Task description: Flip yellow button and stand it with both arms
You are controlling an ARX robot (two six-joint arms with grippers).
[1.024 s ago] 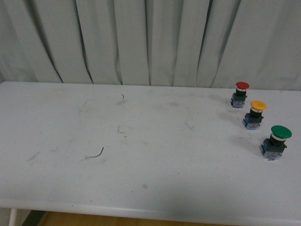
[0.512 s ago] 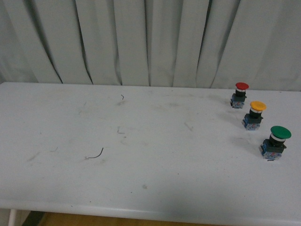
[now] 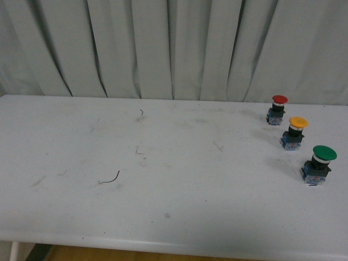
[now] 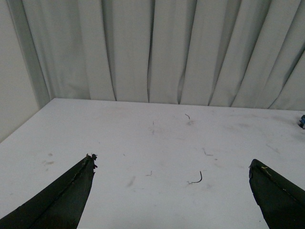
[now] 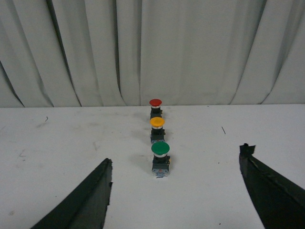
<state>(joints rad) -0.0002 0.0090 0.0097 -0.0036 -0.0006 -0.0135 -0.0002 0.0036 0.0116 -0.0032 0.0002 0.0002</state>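
Observation:
The yellow button [image 3: 295,132] stands upright at the table's right side, cap up on its blue base. It is the middle one in a row, between a red-capped button [image 3: 278,109] and a larger green-capped button [image 3: 319,163]. Neither arm shows in the front view. In the right wrist view the yellow button [image 5: 157,129] is beyond the green one [image 5: 160,159], well ahead of my right gripper [image 5: 177,161], which is open and empty. My left gripper [image 4: 172,162] is open over bare tabletop, holding nothing; no button lies between its fingers.
The white table [image 3: 179,217] is scuffed. A small curved wire scrap [image 3: 110,179] lies left of centre. Grey curtains [image 3: 174,49] hang behind the table. The front edge runs along the bottom of the front view.

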